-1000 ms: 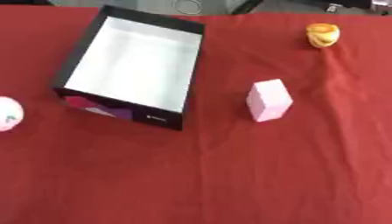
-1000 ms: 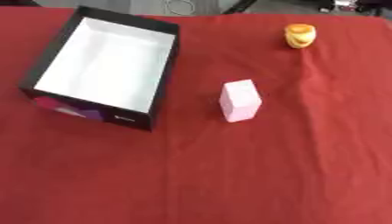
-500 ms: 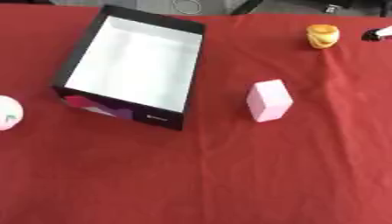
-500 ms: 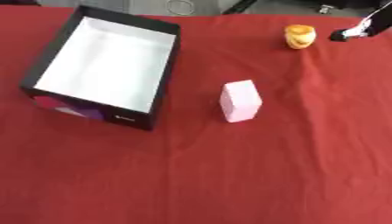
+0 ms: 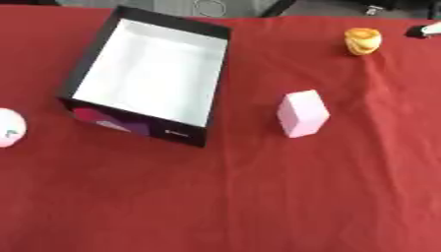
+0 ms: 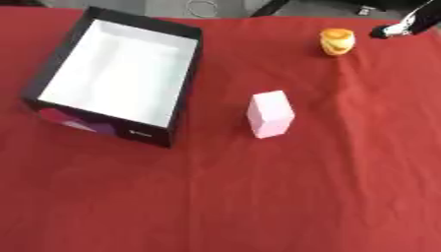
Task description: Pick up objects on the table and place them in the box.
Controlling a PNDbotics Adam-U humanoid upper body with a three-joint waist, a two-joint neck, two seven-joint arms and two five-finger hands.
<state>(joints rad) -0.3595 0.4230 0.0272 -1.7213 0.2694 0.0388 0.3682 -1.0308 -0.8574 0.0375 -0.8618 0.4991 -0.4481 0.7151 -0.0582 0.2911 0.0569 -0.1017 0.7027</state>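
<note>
**Right hand entering at far right, nearest the orange object**

The orange object sits on the far right of the red cloth, well apart from the box. It is small, rounded and glossy, orange with yellow banding; I cannot make out more than that. It has no clear long axis from this angle.

My right hand shows only as a dark tip with a pale end at the upper right edge, near the orange object and to its right, not touching it. I cannot tell whether its fingers are spread or curled. My left hand is not visible.

The pink block stands mid-table, a matt cube-shaped piece, about as tall as wide, between the orange object and the box. The box lies at the left, black walls, white inside, nothing in it, long axis running away from me and slightly tilted. A pale round object rests at the left edge, beside the box.

Judgement: the right hand is placed for the orange object; the move is leftward toward it
</note>
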